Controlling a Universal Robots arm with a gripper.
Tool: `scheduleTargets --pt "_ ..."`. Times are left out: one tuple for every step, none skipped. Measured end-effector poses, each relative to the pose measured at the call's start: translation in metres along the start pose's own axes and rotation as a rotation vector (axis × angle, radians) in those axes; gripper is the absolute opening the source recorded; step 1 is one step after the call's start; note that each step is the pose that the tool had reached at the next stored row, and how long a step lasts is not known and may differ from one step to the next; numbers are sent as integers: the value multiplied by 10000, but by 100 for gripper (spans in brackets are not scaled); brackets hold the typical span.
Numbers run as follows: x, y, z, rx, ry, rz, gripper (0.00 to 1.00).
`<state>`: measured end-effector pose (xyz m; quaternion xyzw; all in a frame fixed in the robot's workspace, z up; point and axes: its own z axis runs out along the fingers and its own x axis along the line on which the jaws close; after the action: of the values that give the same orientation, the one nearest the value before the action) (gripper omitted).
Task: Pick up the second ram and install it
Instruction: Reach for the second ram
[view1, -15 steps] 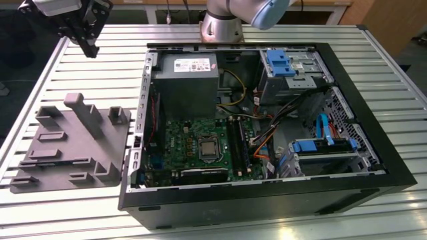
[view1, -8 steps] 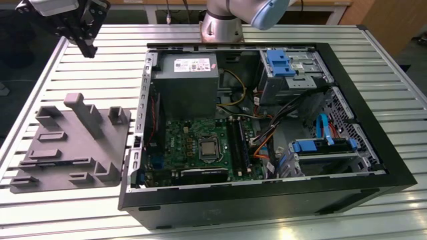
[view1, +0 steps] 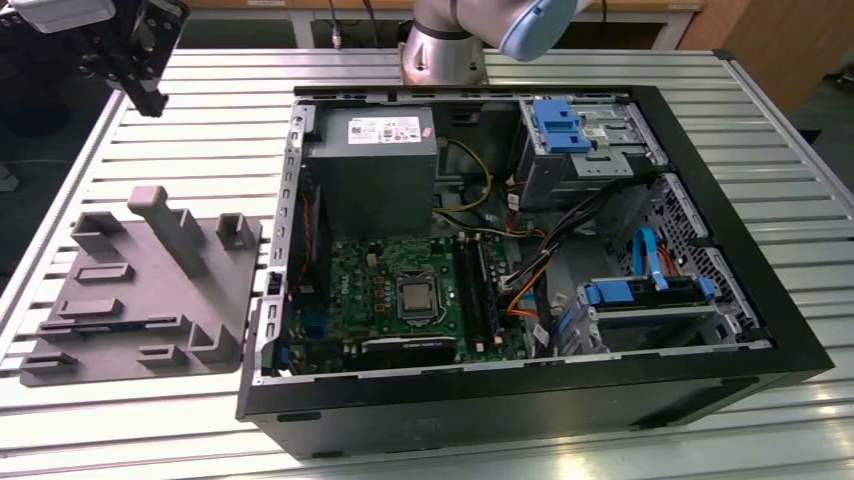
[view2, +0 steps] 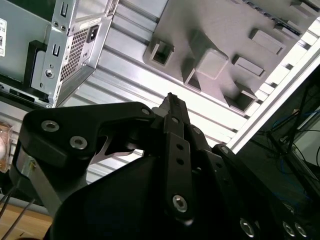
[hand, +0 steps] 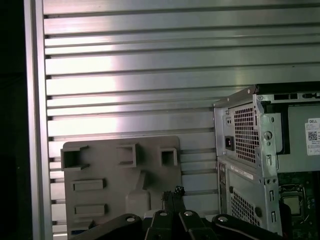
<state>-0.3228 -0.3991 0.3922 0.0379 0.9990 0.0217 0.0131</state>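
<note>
My gripper (view1: 147, 98) hangs high over the table's far corner at the exterior view's left, beyond the grey moulded tray (view1: 147, 290). In both wrist views its black fingertips (view2: 171, 98) (hand: 175, 191) are pressed together with nothing between them. The tray (hand: 120, 180) (view2: 220, 30) lies below the gripper, and a thin stick shows in its long slot. The second ram is in view there. The open computer case (view1: 534, 250) lies flat on the table, with the green motherboard (view1: 400, 295) and its long black sockets (view1: 477, 290) showing inside. I cannot tell whether a stick sits in them.
The case's raised black rim (view1: 507, 395) and grey power supply (view1: 371, 165) stand to the exterior view's right of the tray. Orange and blue cables (view1: 527, 290) and blue drive brackets (view1: 641, 292) crowd the case's right half. The ribbed aluminium table (view1: 200, 130) ends close behind the gripper.
</note>
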Motion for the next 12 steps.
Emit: scheduleTargets --pt "3 0 0 0 0 0 11" --pt "6 -1 0 0 0 0 11" --pt "7 -1 0 0 0 0 11" --pt "9 -2 0 1 1 0 11" --pt "12 -2 0 0 0 0 11" --pt "14 -2 0 0 0 0 11" --pt "16 -3 0 0 0 0 11" --pt "18 -4 0 0 0 0 11" --pt "21 -4 0 1 1 0 11" --pt "23 -5 0 0 1 0 11" --pt "25 -5 0 0 0 0 11" --pt "28 -6 0 0 0 0 11"
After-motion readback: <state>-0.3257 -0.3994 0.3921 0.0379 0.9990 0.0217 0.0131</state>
